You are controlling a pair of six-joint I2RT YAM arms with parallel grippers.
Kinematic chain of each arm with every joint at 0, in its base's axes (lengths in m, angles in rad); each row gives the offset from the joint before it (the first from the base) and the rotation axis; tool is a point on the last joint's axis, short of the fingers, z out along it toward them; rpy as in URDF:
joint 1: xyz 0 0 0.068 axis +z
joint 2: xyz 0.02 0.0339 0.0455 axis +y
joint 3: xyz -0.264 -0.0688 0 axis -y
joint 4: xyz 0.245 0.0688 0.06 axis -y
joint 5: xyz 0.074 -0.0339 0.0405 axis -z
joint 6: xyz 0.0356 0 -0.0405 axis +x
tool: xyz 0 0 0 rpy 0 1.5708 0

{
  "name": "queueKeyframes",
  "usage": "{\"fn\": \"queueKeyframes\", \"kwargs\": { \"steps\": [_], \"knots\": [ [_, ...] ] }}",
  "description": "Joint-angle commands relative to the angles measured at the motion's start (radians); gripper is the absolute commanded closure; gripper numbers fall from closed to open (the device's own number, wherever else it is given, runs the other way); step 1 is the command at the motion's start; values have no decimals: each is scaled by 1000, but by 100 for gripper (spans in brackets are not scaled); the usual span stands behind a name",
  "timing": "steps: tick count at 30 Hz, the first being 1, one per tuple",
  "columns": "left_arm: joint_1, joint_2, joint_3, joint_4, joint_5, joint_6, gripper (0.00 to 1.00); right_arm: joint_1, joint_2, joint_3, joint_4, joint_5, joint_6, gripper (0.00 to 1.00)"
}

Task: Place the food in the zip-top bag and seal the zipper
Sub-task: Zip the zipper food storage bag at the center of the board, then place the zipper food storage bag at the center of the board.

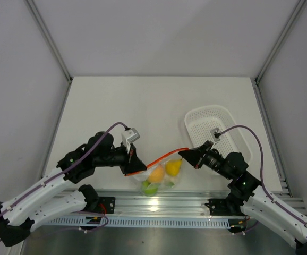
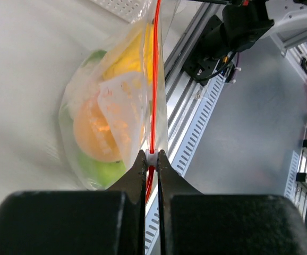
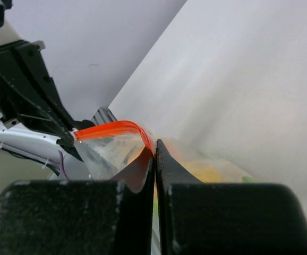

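The clear zip-top bag (image 1: 161, 178) hangs between my two grippers near the table's front edge. Its red-orange zipper (image 1: 161, 157) runs taut from one to the other. Inside are the food pieces: a yellow pear (image 1: 173, 167), an orange fruit (image 1: 156, 173) and a green apple (image 1: 150, 187). My left gripper (image 1: 132, 170) is shut on the zipper's white slider (image 2: 151, 156) at the bag's left end. My right gripper (image 1: 183, 153) is shut on the zipper's right end (image 3: 148, 139). In the left wrist view the bag (image 2: 116, 106) shows the orange fruit, green pieces and the pear.
The white perforated basket (image 1: 217, 127) stands at the back right, just behind my right arm. A metal rail (image 1: 159, 204) runs along the table's front edge below the bag.
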Motion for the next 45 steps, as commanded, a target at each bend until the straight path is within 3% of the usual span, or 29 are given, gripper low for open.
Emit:
{"fn": "queueKeyframes", "kwargs": {
  "steps": [1, 13, 19, 20, 21, 24, 25, 27, 32, 36, 41, 45],
  "knots": [
    [-2, -96, -22, -134, -40, -69, 100, -29, -20, 11, -13, 117, 3, 100],
    [-2, -299, -41, -262, -172, -249, 99, -49, -18, 27, -53, 134, 5, 100],
    [-2, -379, -50, -321, -329, -324, 99, -50, 55, 61, -24, 125, 1, 100],
    [-2, -390, -42, -347, -361, -345, 93, -49, 77, 73, -10, 122, 3, 100],
    [-2, -419, -33, -357, -419, -357, 68, -50, 101, 84, 4, 122, 3, 100],
    [-2, -463, -24, -337, -467, -359, 40, -50, 254, 157, 77, 119, -5, 100],
    [-2, -483, -15, -331, -490, -356, 16, -50, 309, 191, 108, 110, -14, 100],
    [-2, -491, 16, -329, -513, -339, 1, -50, 475, 315, 117, 106, -21, 100],
    [-2, -500, 60, -314, -496, -322, 0, -95, 849, 590, 119, 53, -23, 100],
    [-2, -526, 42, -286, -438, -342, 1, -127, 1055, 799, 61, 48, -26, 100],
    [-2, -549, 1, -272, -351, -387, 1, -171, 1291, 1100, -144, 37, -40, 100],
    [-2, -569, -13, -272, -338, -396, 1, -171, 1439, 1245, -289, 28, -74, 100]
  ]
}}
